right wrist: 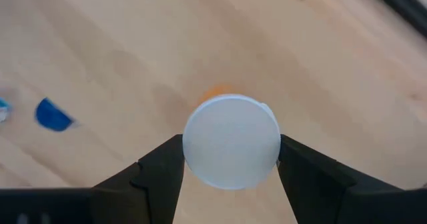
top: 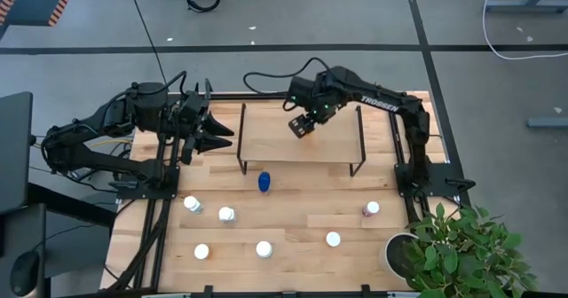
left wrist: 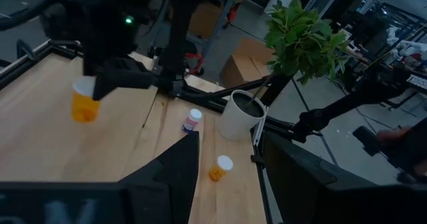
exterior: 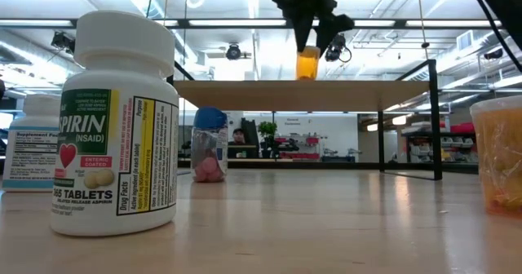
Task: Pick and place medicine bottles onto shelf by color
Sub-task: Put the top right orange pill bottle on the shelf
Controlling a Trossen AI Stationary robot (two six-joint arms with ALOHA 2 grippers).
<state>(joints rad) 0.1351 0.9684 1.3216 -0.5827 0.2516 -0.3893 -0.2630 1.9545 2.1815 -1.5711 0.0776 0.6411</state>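
- The left gripper waits at the left end of the shelf. Its jaws are apart and hold nothing.
- On the table, in front of the shelf, stand six small bottles. Going left to right, there is a white one, then one at the front, then one, then a blue bottle close to the shelf, then one, then one.
- The right gripper is over the middle of the shelf. Its jaws are clamped on an orange bottle with a white cap.
- The bottom of the orange bottle is right at the shelf top. I cannot tell if it touches.
- A pink bottle stands on the table more to the right.
- A white pot with a green plant sits at the front right corner.
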